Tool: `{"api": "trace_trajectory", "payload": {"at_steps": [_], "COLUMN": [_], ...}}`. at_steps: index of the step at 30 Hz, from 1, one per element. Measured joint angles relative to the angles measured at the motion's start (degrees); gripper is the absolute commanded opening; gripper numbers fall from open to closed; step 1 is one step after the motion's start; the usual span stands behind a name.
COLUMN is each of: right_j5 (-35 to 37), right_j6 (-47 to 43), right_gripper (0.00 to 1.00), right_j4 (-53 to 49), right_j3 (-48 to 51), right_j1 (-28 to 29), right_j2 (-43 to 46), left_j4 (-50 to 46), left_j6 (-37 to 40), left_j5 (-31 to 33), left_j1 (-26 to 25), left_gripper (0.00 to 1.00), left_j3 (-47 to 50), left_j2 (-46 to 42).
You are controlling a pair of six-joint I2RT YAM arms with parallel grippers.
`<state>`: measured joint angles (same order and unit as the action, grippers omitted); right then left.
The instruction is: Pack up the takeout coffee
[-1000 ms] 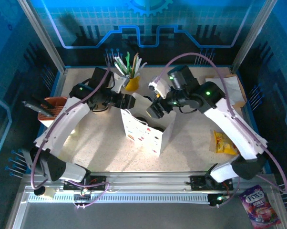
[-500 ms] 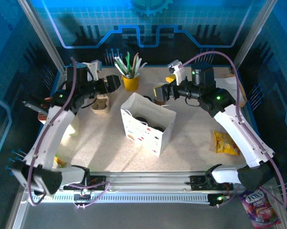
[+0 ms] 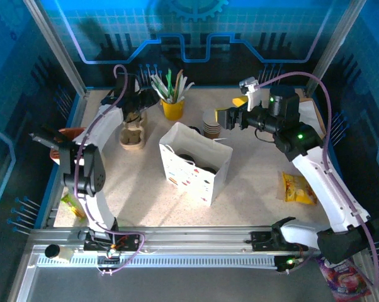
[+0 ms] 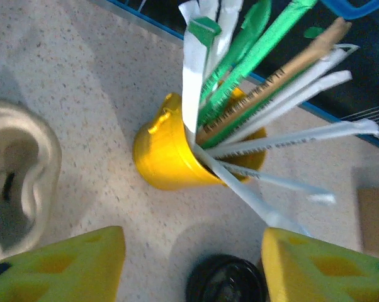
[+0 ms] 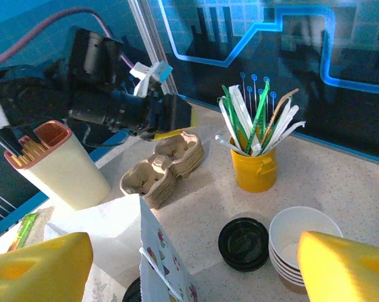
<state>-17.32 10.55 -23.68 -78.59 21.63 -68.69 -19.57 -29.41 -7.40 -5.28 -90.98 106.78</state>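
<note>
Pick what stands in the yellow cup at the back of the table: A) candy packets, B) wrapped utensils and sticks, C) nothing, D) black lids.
B: the yellow cup bristles with white and green wrapped utensils, fanning out above its rim.

The bag point(image 3: 188, 168) at centre is white with small coloured print, the upper-centre cup point(image 3: 172, 111) yellow, the tabletop point(image 3: 133, 182) speckled beige, the lid point(image 5: 243, 243) black.

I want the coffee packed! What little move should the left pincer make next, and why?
Probably lower the left pincer toward the black lid. Its wrist view shows the lid below, between its open fingers, beside the yellow cup and outside the white bag. Whether a cup sits under it is unclear.
</note>
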Motion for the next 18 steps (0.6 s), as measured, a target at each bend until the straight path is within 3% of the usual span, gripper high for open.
{"api": "trace_trajectory", "payload": {"at_steps": [18], "right_j5": [1.1], "right_j6": [1.7], "right_gripper": [0.84], "right_j4": [-4.0], "right_j3": [-0.5], "right_j1": [0.6], "right_j2": [-2.4], "left_j4": [-3.6], "left_j6": [8.5], "left_j5": [0.1], "left_j1": [0.8], "left_gripper": [0.44], "left_j3": [-24.0], "left_j2": [15.5]}}
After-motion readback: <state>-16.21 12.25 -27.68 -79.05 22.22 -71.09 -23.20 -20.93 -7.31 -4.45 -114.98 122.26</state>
